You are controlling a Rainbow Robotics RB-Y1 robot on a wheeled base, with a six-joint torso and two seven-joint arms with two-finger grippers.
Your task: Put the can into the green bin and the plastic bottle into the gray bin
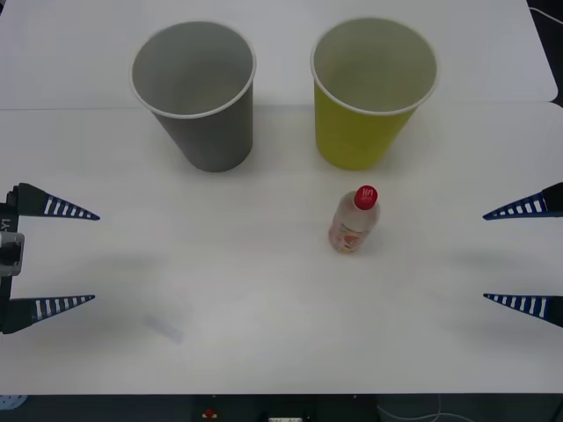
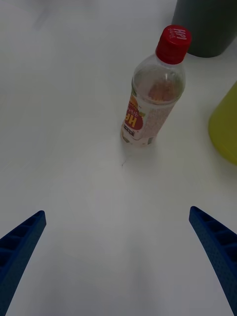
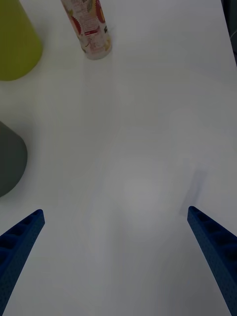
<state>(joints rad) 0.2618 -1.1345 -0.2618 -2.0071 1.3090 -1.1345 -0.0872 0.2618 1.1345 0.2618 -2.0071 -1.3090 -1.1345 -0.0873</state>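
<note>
Blue ribbed jaws sitting spread wide on both sides, pinching nothing. Right gripper (image 1: 526, 257) hovering at right edge of counter (image 1: 264, 334), left gripper (image 1: 54, 257) at left edge, both well apart from everything, looks like just waiting. Plastic bottle (image 1: 354, 221) standing upright mid-counter, red cap on, just in front of green bin (image 1: 365, 123), nearer right gripper, so guessing that arm is taking it. Gray bin (image 1: 207, 114) standing beside green one, farther over to left. Both bins upright, mouths open, looking empty inside. Not spotting any can.
</note>
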